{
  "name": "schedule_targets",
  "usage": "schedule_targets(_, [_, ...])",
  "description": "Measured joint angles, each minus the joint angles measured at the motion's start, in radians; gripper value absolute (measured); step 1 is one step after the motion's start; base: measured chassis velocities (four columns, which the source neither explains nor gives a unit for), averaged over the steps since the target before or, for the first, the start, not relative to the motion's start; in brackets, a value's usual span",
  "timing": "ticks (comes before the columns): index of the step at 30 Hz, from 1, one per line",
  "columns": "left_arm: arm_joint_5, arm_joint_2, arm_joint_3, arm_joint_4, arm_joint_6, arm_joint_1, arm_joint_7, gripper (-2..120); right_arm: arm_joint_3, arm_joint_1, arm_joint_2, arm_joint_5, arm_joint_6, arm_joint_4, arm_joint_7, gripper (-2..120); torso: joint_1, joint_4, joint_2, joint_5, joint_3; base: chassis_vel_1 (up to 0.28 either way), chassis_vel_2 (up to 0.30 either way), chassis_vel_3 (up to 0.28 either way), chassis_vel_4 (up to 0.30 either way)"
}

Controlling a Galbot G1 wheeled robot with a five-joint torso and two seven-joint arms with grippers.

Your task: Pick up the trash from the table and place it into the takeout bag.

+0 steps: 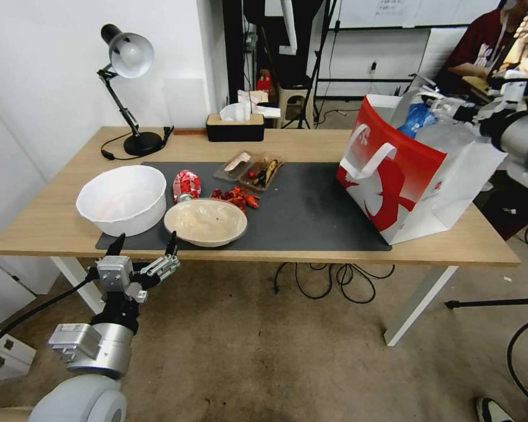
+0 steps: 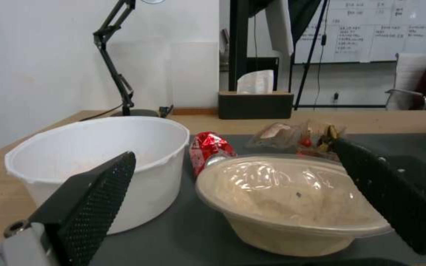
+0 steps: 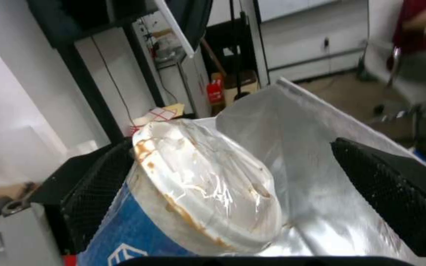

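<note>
Right gripper (image 3: 233,177) fingers apart, blue-white tub (image 3: 193,199) apparently loose over takeout bag (image 1: 416,176)

The surface (image 1: 311,146) is a long light-wood desk with white legs and a dark grey mat along its front half. On the mat's left end stands a large white bowl (image 1: 122,198), upright. Just beside it sits a shallow beige bowl (image 1: 205,221) covered with clear film. Behind that lies a crushed red can (image 1: 186,185) on its side, then a scatter of red scraps (image 1: 236,196), then a clear packet of leftovers (image 1: 249,167). At the right end stands the red-and-white paper bag (image 1: 410,181), upright with white loop handles and silvery lining. A blue-white tub (image 3: 183,207), lid smeared brown, is tilted at the bag's mouth.
</note>
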Motion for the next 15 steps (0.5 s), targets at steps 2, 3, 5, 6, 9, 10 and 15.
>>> schedule_targets(2, [0.001, 0.000, 0.000, 0.000, 0.000, 0.000, 0.000, 100, 0.005, -0.001, 0.000, 0.017, -0.001, -0.001, 0.007, 100, 0.000, 0.0000, 0.000, 0.0000, 0.000, 0.000, 0.000, 0.000, 0.000])
schedule_targets(3, [0.004, 0.000, 0.003, -0.001, 0.000, -0.001, 0.002, 100, 0.039, -0.007, -0.001, 0.126, -0.008, -0.014, 0.046, 100, 0.000, 0.0000, 0.000, -0.0003, 0.000, 0.000, 0.000, 0.000, 0.000])
schedule_targets(5, [0.006, 0.000, 0.005, -0.001, 0.000, -0.001, 0.003, 100, 0.057, -0.014, -0.001, 0.192, -0.011, -0.030, 0.065, 100, 0.000, 0.0001, 0.000, -0.0005, 0.000, 0.000, 0.000, 0.000, 0.000])
schedule_targets(6, [0.007, 0.001, 0.008, -0.002, -0.001, -0.001, 0.004, 100, 0.075, -0.024, 0.001, 0.262, -0.013, -0.051, 0.083, 100, 0.000, 0.0000, 0.000, -0.0002, 0.000, 0.000, 0.000, 0.000, 0.000])
schedule_targets(9, [0.012, 0.001, 0.014, -0.003, -0.002, -0.001, 0.007, 100, 0.131, -0.051, 0.020, 0.435, -0.010, -0.093, 0.135, 100, 0.000, -0.0001, 0.000, -0.0001, 0.000, 0.000, 0.000, 0.000, 0.000])
schedule_targets(10, [0.012, 0.001, 0.014, -0.003, -0.002, -0.001, 0.007, 100, 0.131, -0.051, 0.020, 0.435, -0.010, -0.093, 0.135, 100, 0.000, -0.0001, 0.000, -0.0001, 0.000, 0.000, 0.000, 0.000, 0.000])
schedule_targets(15, [0.016, 0.005, 0.018, -0.003, -0.008, -0.001, 0.011, 100, 0.179, -0.094, 0.048, 0.495, -0.007, -0.103, 0.145, 100, 0.000, 0.0000, 0.000, -0.0001, 0.000, 0.000, 0.000, 0.000, 0.000])
